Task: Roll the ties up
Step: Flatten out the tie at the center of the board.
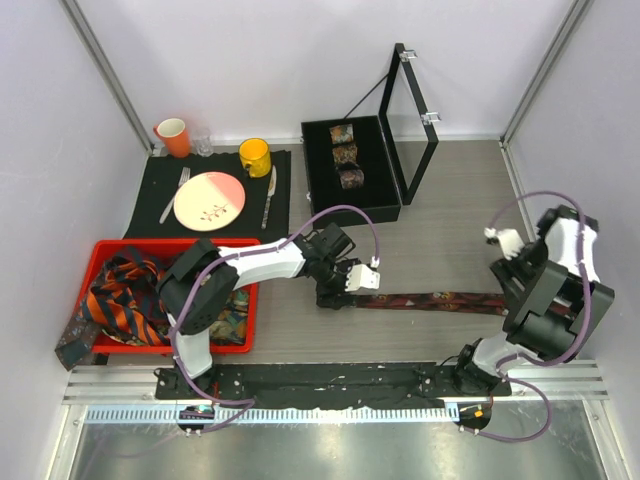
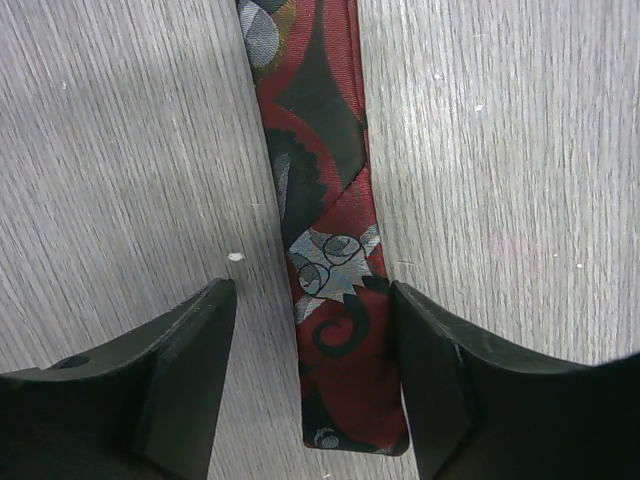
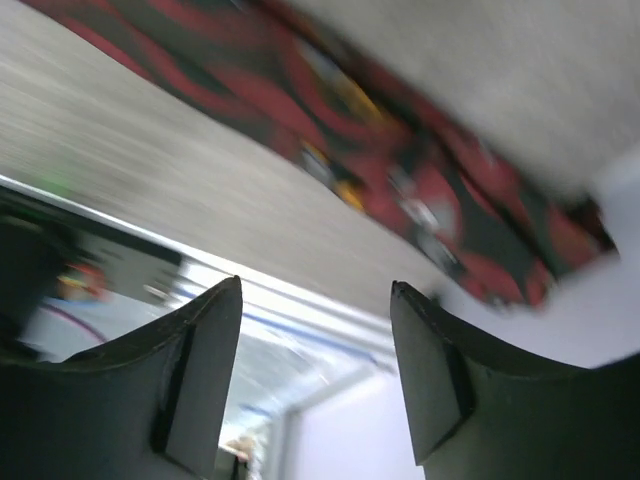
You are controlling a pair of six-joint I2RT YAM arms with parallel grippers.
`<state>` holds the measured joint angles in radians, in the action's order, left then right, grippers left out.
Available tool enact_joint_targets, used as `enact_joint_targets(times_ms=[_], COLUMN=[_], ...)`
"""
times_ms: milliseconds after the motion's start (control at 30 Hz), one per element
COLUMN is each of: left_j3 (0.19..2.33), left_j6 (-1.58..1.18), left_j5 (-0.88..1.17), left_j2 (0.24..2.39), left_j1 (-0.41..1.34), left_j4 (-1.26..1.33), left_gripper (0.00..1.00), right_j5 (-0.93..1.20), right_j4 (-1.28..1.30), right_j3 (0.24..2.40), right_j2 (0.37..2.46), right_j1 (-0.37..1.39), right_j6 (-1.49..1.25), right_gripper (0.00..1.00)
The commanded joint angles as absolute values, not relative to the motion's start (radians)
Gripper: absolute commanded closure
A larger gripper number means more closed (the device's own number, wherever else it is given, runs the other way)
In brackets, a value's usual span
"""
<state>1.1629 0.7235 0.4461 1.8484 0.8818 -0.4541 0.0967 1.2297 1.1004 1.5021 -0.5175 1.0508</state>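
Note:
A dark red patterned tie point(image 1: 430, 300) lies flat across the table, running left to right. Its narrow end point(image 2: 345, 400) rests between the fingers of my left gripper point(image 2: 312, 290), which stands open over it. The right finger point(image 2: 430, 370) is against the tie's edge and the left finger is apart from it. My right gripper point(image 3: 316, 285) is open and empty, tilted above the tie's wide end point(image 3: 400, 170), which looks blurred. More ties point(image 1: 125, 295), orange-navy striped and patterned, lie heaped in a red bin point(image 1: 175, 245). Three rolled ties point(image 1: 345, 155) sit in a black box.
The black box point(image 1: 320, 195) stands at the back centre with its lid point(image 1: 410, 110) up. A black placemat point(image 1: 150, 195) at the back left holds a plate point(image 1: 210, 200), cutlery, a yellow mug point(image 1: 255, 157), an orange cup point(image 1: 173, 136) and a glass.

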Motion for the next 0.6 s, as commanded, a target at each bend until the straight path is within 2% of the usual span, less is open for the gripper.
enact_joint_targets(times_ms=[0, 167, 367, 567], left_j3=[1.187, 1.216, 1.206, 1.178], left_j6=[0.742, 0.735, 0.742, 0.732], left_j5=[0.452, 0.446, 0.422, 0.416], left_j2=[1.858, 1.885, 1.89, 1.876], left_j1=[0.887, 0.887, 0.877, 0.845], left_j4=[-0.449, -0.482, -0.509, -0.518], left_gripper=[0.32, 0.34, 0.49, 0.58], right_j5=[-0.135, -0.175, -0.206, -0.201], right_j4=[1.131, 0.997, 0.813, 0.693], right_j3=[1.085, 1.005, 0.943, 0.962], right_j2=[1.488, 1.537, 1.647, 1.716], right_j1=[-0.644, -0.667, -0.66, -0.62], right_j6=[1.365, 1.391, 1.401, 1.372], right_gripper=[0.31, 0.3, 0.3, 0.37])
